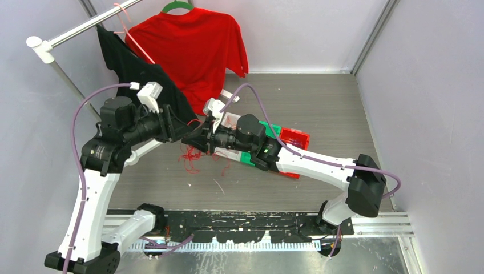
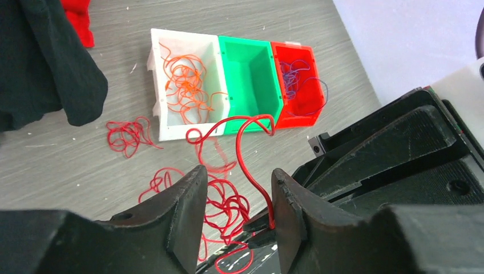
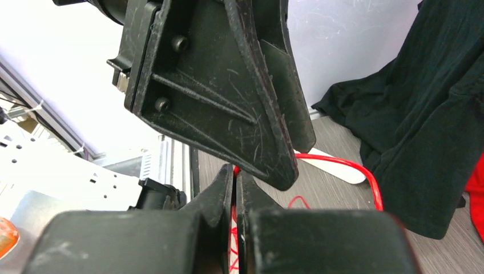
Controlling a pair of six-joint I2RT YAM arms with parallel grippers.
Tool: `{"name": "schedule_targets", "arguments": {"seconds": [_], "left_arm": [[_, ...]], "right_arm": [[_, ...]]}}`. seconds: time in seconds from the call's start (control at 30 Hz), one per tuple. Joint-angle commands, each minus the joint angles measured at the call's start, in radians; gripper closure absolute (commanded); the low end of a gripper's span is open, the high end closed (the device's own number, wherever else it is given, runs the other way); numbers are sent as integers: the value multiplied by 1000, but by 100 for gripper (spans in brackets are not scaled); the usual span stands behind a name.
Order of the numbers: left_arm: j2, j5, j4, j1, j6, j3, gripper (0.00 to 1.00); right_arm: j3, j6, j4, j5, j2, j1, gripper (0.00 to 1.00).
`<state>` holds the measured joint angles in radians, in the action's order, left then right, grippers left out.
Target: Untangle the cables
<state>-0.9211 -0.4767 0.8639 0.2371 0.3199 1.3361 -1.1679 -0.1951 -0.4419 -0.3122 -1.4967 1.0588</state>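
- A black shirt [image 1: 134,71] hangs from the rail at the back left, with a red shirt [image 1: 194,45] on a hanger just beside it.
- The left gripper [image 2: 238,177] is held well above the table with its jaws apart. One red strand [image 3: 342,161] runs up through the gap.
- The red cables [image 2: 220,200] hang in a loose tangle from the right gripper, above the table. A smaller red clump [image 2: 128,136] sits apart from it, near the black shirt.
- The right gripper [image 3: 235,177] meets the left one tip to tip, its jaws pinched together on that red strand.
- Three bins stand touching in a row. The white bin [image 2: 182,131] holds orange cables [image 2: 185,85], the green bin [image 2: 251,123] is in the middle, and the red bin [image 2: 297,117] holds blue-purple cables [image 2: 297,77].
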Motion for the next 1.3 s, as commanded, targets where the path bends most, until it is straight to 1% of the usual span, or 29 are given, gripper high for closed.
{"name": "schedule_targets", "arguments": {"seconds": [0.0, 0.1, 0.2, 0.37, 0.47, 0.53, 0.6, 0.7, 0.77, 0.9, 1.07, 1.17, 1.23, 1.27], "left_arm": [[10, -101, -96, -69, 151, -31, 55], [8, -146, -138, -103, 191, -58, 59], [11, -160, -186, -120, 226, -89, 63], [16, -221, -303, -132, 358, -147, 65], [19, -246, -350, -137, 387, -165, 67], [24, -249, -369, -145, 383, -167, 75], [34, -250, -392, -157, 370, -167, 86], [59, -213, -414, -167, 345, -160, 99], [70, -206, -428, -168, 341, -158, 100], [72, -221, -448, -167, 361, -135, 100], [73, -253, -462, -169, 390, -123, 100], [82, -248, -466, -170, 390, -117, 100], [86, -246, -470, -170, 393, -114, 100], [88, -249, -472, -170, 393, -115, 100]], "right_arm": [[-30, -25, -98, -12, -2, 1, 99], [-27, -29, -100, -11, 2, 1, 99], [-26, -38, -111, -9, -1, 1, 99], [-38, -76, -147, -10, -21, 3, 99], [-39, -90, -164, -3, -28, 4, 99], [-35, -97, -164, 2, -28, 5, 99], [-23, -105, -164, 14, -25, 4, 99], [-5, -120, -168, 28, -18, 4, 99], [4, -138, -178, 34, -17, 4, 98], [17, -192, -214, 36, -36, 4, 91], [25, -261, -252, 46, -69, 0, 90], [38, -282, -265, 72, -77, -4, 83], [49, -296, -276, 96, -82, -8, 84], [56, -306, -289, 101, -85, -11, 87]]}}
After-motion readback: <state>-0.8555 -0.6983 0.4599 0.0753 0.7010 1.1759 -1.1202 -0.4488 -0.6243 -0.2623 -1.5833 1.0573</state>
